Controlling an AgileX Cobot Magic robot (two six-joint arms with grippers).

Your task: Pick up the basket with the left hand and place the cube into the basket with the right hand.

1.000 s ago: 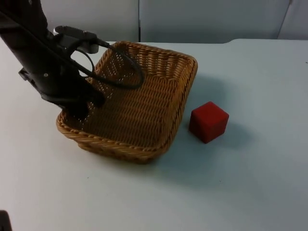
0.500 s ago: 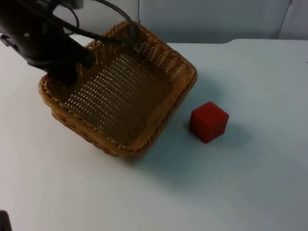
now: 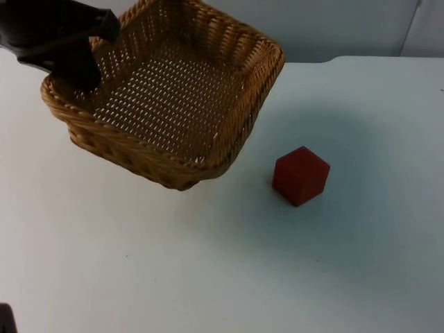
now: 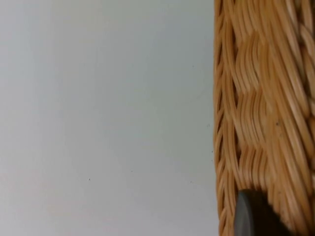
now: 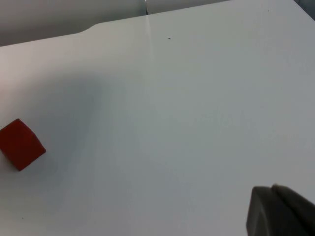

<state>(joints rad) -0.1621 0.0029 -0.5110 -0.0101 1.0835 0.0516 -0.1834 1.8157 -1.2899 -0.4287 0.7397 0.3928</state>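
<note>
I see even, bright light; a soft shadow spreads on the table (image 3: 361, 277) beside the basket (image 3: 173, 104). No glare; wicker close-up slightly soft.

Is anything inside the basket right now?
No. The basket, held up by the left gripper at its rim, shows bare weave inside. The arm covers one inner corner. The red cube sits on the table beside it.

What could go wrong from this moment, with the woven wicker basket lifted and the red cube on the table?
1. The left gripper holds the woven wicker basket by one rim corner only, and it hangs tilted; it may slip or swing.
2. The red cube lies on the white table, apart from the basket; once dropped in, it may slide toward the low side.
3. The right gripper waits away from the cube; its reach may pass close to the basket.
</note>
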